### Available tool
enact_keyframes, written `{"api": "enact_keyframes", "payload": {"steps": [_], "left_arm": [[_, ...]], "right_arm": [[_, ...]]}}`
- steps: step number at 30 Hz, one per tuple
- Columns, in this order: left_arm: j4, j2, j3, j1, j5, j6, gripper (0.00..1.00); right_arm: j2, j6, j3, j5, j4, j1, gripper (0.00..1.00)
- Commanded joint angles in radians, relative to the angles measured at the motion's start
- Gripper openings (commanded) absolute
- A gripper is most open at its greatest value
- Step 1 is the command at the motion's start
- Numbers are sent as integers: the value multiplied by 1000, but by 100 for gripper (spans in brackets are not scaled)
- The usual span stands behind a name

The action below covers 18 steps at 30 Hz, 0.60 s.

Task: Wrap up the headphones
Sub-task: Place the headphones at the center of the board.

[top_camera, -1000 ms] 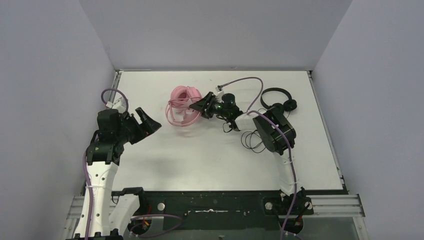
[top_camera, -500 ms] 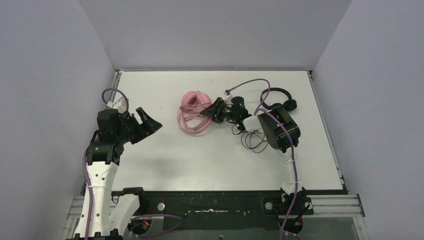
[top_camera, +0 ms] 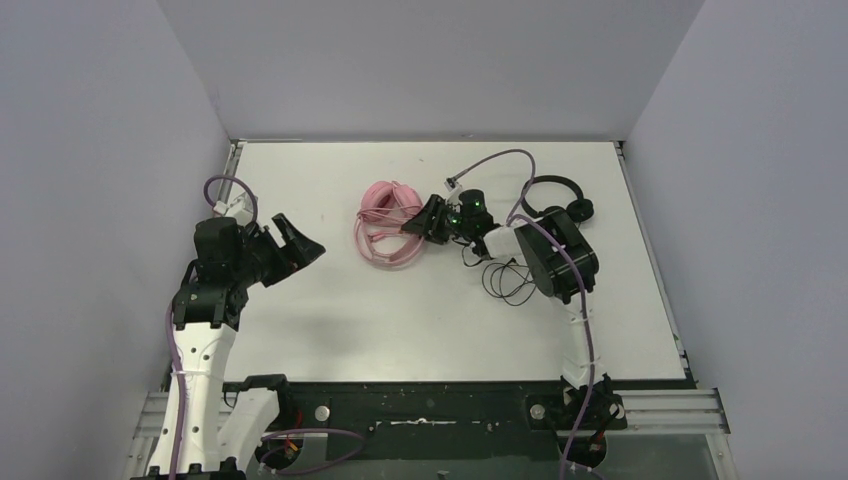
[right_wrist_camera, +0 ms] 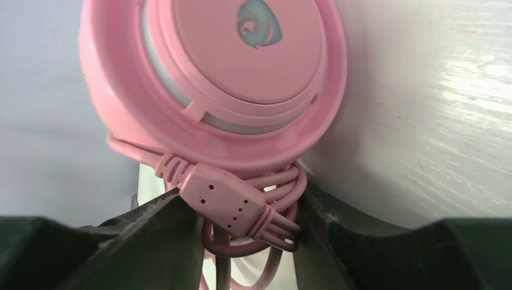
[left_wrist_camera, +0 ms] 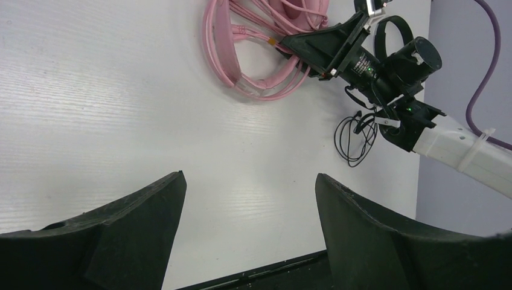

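Observation:
The pink headphones (top_camera: 383, 198) lie at the table's middle back, their cable looped in a bundle (top_camera: 385, 247) in front of them. My right gripper (top_camera: 426, 216) is opening around that bundle at its right side. In the right wrist view the pink ear cup (right_wrist_camera: 241, 60) fills the top, and the cable strands with their control box (right_wrist_camera: 226, 202) lie between the right gripper's opening fingers. The black headphones (top_camera: 556, 196) lie behind the right arm, with their thin cable (top_camera: 505, 282) coiled in front. My left gripper (top_camera: 300, 245) (left_wrist_camera: 249, 178) hangs open over bare table at the left.
Grey walls close in the white table (top_camera: 400, 330) on three sides. The right arm's purple cable (top_camera: 495, 160) arches over the back of the table. In the left wrist view the table's dark front edge (left_wrist_camera: 265, 275) shows between the fingers.
The right gripper has dragged the pink headphones and their cable bundle a short way to the right, then nearly stopped. The left arm has not moved.

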Motion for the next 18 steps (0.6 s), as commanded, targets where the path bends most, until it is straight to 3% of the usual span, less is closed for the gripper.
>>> {"api": "enact_keyframes", "payload": {"steps": [1, 8, 11, 15, 18], "left_arm": [[60, -2, 20, -2, 31, 4, 76], [46, -9, 34, -4, 27, 13, 76], [41, -13, 34, -4, 26, 20, 76], [35, -16, 43, -4, 24, 46, 77], [32, 1, 78, -15, 50, 88, 84]], "right_arm": [[-83, -118, -5, 87, -135, 5, 53], [-181, -187, -19, 116, -275, 1, 86], [-228, -234, -21, 123, -367, -2, 95], [-321, -306, -46, 120, -487, -15, 100], [-433, -407, -45, 105, -689, -37, 100]]}}
